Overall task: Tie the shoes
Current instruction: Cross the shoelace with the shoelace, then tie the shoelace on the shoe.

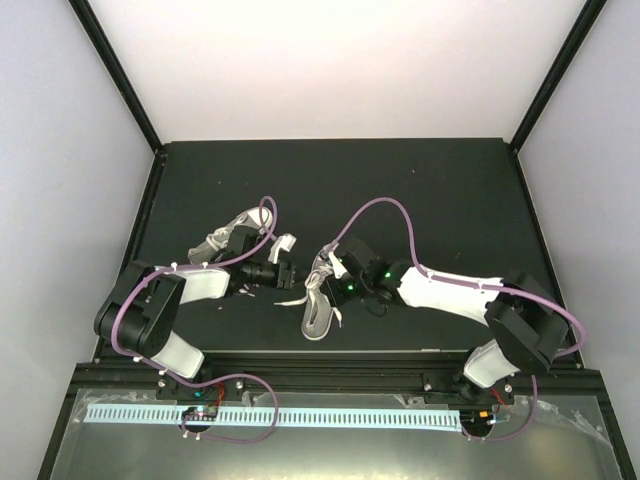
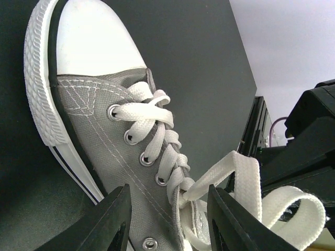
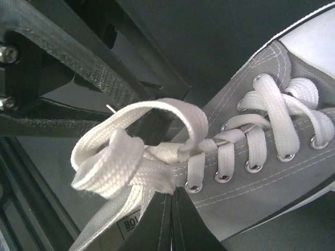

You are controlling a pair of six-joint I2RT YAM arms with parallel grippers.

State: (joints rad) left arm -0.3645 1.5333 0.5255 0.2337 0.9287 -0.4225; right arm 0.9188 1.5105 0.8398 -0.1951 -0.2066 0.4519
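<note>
Mid-table, close to the front edge, both arms bend inward and meet nose to nose over the centre shoe (image 1: 318,315). The left gripper (image 1: 283,265) comes in low from the left, its forearm folded back towards its base. Its fingers (image 2: 112,222) stand apart, with grey canvas and the white laces (image 2: 157,136) between them, and no pad is visibly pressing. The right gripper (image 1: 333,268) reaches in from the right with its fingers (image 3: 154,227) closed tight together, tips right under the knotted bundle of lace. Whether a strand is pinched there, I cannot tell. One loose loop arcs over the eyelets.

The dark table (image 1: 400,190) lies open behind and to the right, out to the white walls (image 1: 330,70). The near edge is close in front of the shoe.

A second shoe (image 1: 215,240) lies behind the left arm, which covers its middle. Both wrist views cut off the centre shoe's heel.
</note>
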